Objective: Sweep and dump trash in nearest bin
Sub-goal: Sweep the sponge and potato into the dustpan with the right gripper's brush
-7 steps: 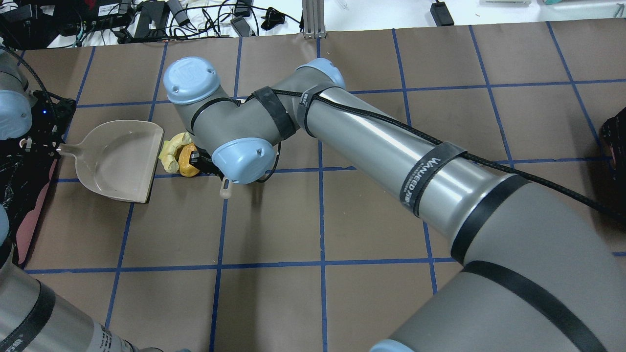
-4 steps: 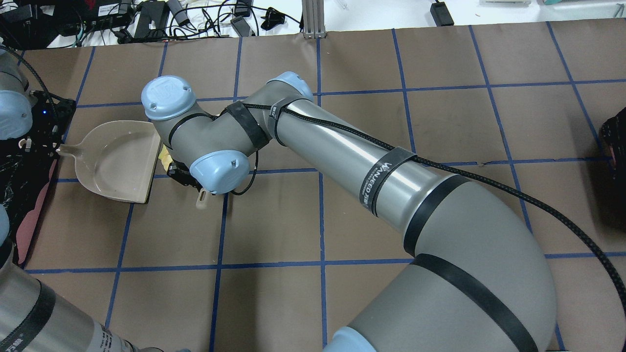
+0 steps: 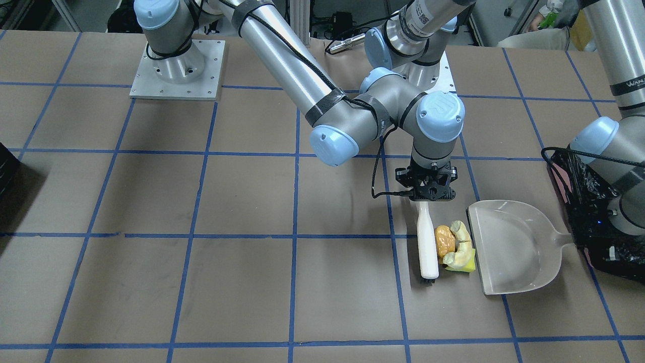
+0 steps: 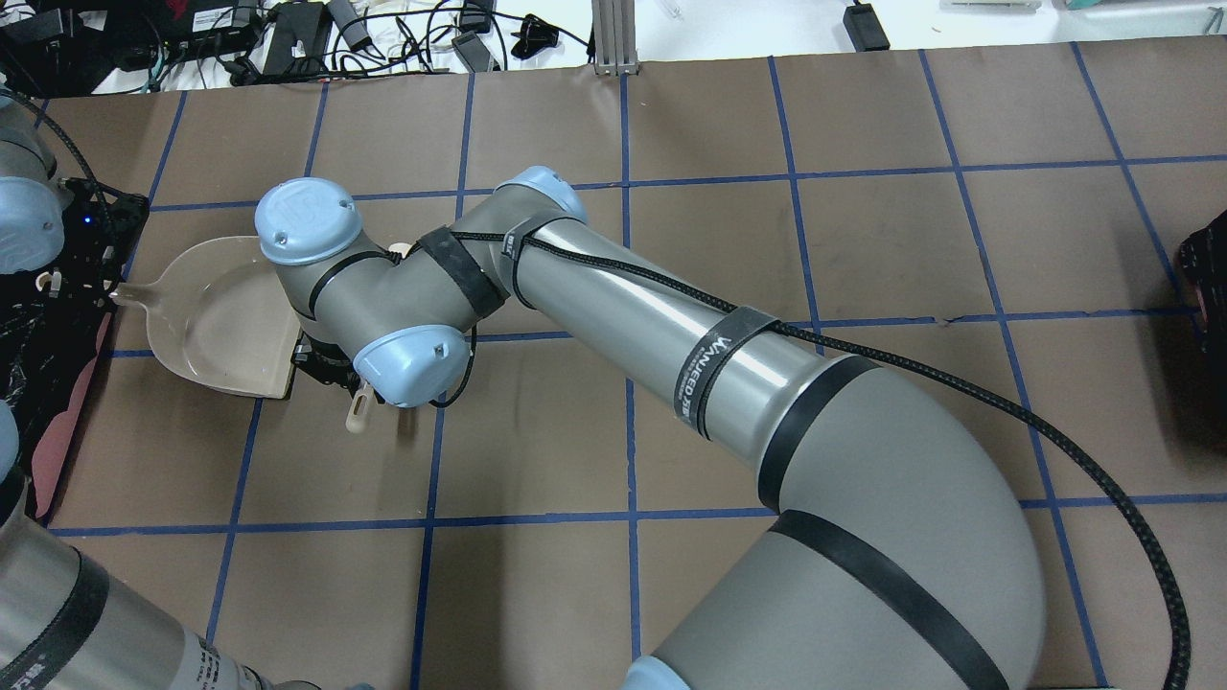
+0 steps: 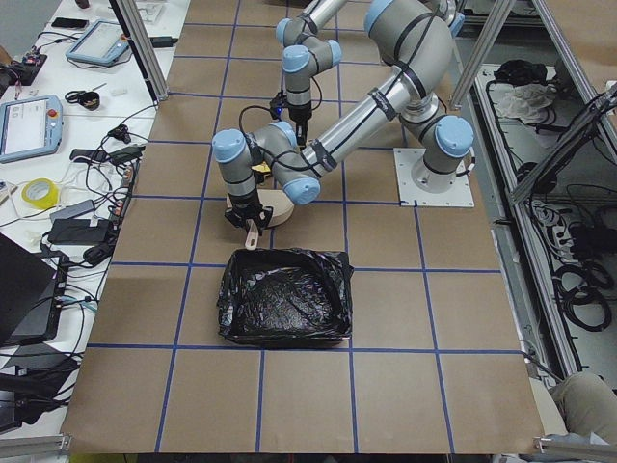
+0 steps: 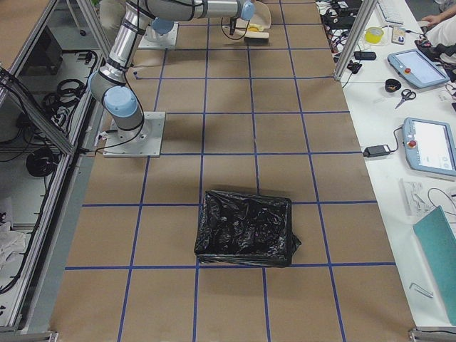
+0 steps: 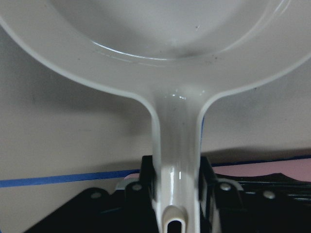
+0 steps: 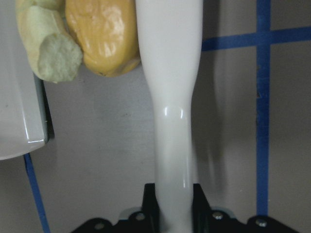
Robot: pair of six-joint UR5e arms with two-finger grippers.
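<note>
The trash (image 3: 455,247) is an orange lump (image 8: 102,39), a tan croissant piece (image 8: 48,48) and a yellow-green wedge (image 3: 467,266). It lies squeezed between a white brush (image 3: 427,242) and the lip of a beige dustpan (image 3: 514,247). My right gripper (image 3: 432,194) is shut on the brush handle (image 8: 172,121). My left gripper (image 7: 177,194) is shut on the dustpan handle (image 7: 177,160). The pan (image 4: 216,307) lies flat and empty. The pinkish bin with a black bag (image 5: 284,294) stands just behind the pan's handle (image 3: 584,201). In the overhead view my right wrist hides the trash.
A second dark bag-lined bin (image 6: 246,228) stands at the far right end of the table (image 4: 1208,278). Cables and power supplies (image 4: 316,34) lie past the table's far edge. Brown paper with blue tape lines (image 4: 633,431) covers the table.
My right arm has swept the brush toward the dustpan, with the trash already at the pan's lip. The wrist now covers the trash in the overhead view. The dustpan has stayed put.
</note>
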